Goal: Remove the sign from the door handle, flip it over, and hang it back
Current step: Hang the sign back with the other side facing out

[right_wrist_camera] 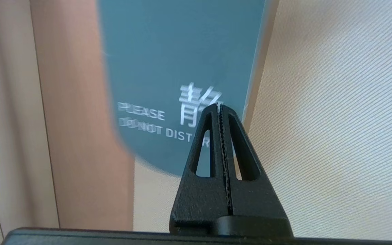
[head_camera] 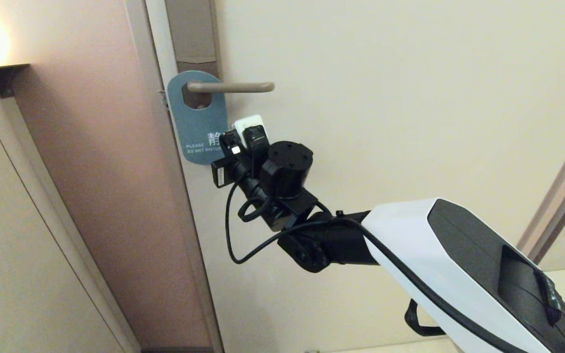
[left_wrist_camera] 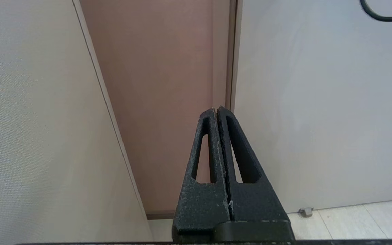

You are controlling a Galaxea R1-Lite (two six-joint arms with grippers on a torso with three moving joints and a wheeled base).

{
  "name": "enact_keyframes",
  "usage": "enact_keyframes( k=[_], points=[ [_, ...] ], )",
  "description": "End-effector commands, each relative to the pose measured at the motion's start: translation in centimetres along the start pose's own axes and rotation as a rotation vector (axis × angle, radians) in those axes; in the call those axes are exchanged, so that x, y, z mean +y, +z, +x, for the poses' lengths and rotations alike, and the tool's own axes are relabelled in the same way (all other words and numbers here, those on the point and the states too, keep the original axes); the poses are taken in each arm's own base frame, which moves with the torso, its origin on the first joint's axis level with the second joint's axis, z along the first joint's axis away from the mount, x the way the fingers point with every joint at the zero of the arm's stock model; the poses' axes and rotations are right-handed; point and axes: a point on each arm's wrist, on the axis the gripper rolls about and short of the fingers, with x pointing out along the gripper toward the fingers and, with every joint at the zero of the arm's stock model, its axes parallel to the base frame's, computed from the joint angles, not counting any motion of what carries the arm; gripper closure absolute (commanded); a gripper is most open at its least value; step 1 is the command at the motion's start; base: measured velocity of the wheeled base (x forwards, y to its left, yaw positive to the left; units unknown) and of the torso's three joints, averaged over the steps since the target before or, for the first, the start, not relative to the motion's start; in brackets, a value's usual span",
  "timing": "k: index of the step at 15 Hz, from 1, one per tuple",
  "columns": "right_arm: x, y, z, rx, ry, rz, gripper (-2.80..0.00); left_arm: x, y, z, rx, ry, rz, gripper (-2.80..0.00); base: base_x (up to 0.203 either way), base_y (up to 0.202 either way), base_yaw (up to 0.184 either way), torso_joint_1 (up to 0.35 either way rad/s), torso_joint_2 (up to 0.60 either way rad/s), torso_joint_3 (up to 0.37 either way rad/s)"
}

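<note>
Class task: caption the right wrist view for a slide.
Shut right gripper points at the blue sign, its DO NOT DISTURB side showing, beside the door.

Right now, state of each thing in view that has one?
sign: hanging on the door handle, blue DO NOT DISTURB side out
door handle: level, through the sign's hole
door: looks shut against the frame
right end effector: shut, empty, up at the sign's lower right part
left end effector: shut, empty, low, pointed at the door's bottom

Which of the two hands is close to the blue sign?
The right hand, fingers shut, points at the sign; the left hand faces only door and wall.
</note>
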Motion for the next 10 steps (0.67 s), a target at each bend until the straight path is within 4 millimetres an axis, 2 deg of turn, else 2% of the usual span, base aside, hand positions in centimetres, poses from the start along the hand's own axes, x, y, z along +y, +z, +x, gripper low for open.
enact_keyframes(
  k=[1,5,10],
  points=[
    [-0.2,1.2,-0.4,-0.003,0.001,0.000,0.00,0.0,0.0,0.0,0.001,0.000,0.000,0.00,0.000,0.000,0.000,0.000,0.00,0.000],
    [-0.5,2.8,-1.8,0.026,0.005,-0.008,0.00,0.0,0.0,0.0,0.001,0.001,0.000,0.00,0.000,0.000,0.000,0.000,0.00,0.000],
    [-1.1,6.6,-3.7,0.014,0.006,-0.014,0.00,0.0,0.0,0.0,0.001,0.000,0.000,0.00,0.000,0.000,0.000,0.000,0.00,0.000]
  ],
)
